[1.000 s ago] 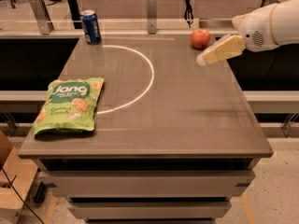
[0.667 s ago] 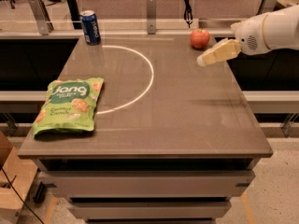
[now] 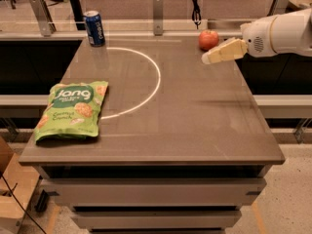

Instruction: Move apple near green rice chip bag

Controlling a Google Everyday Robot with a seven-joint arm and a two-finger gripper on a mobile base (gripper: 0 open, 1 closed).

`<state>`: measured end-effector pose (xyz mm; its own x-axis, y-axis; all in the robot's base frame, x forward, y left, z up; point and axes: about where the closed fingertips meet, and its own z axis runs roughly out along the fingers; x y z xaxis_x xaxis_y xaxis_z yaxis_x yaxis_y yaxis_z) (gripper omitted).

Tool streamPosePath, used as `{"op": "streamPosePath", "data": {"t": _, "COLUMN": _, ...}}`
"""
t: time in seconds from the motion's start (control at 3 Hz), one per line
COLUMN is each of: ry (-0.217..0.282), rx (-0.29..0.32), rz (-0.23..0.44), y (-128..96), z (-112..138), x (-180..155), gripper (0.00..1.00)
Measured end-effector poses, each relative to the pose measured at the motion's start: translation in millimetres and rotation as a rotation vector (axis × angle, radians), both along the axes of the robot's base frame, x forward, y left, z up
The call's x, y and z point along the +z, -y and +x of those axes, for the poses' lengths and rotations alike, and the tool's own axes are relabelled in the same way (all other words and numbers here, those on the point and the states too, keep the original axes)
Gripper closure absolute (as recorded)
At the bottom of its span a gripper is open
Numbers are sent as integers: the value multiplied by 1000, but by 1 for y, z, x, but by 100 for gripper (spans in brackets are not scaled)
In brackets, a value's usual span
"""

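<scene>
Hovering beside apple (image 3: 208,39), gripper (image 3: 208,59) hangs near far table (image 3: 195,130) edge.

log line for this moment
gripper: by apple, back right | apple: on table, ungrasped | green rice chip bag: front left, far from apple

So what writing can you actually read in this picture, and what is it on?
"Jong": large white word on the green bag.
Smaller lines under it: too blurred to read.
On the blue can: markings too small to read.
No writing shows on the apple, the table or the gripper, which hangs close by the apple.
</scene>
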<state>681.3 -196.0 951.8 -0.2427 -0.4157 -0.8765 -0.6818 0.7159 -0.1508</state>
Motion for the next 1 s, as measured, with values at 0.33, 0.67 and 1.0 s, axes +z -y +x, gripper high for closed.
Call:
{"op": "streamPosePath", "data": {"t": 0.33, "ry": 45, "rx": -62, "rz": 133, "y": -5, "z": 27, "x": 4, "gripper": 0}}
{"op": "streamPosePath", "data": {"t": 0.67, "ry": 69, "rx": -121, "rz": 191, "y": -7, "z": 54, "x": 0, "gripper": 0}}
{"op": "streamPosePath", "data": {"t": 1.0, "ry": 55, "rx": -174, "rz": 210, "y": -6, "z": 81, "x": -14, "gripper": 0}}
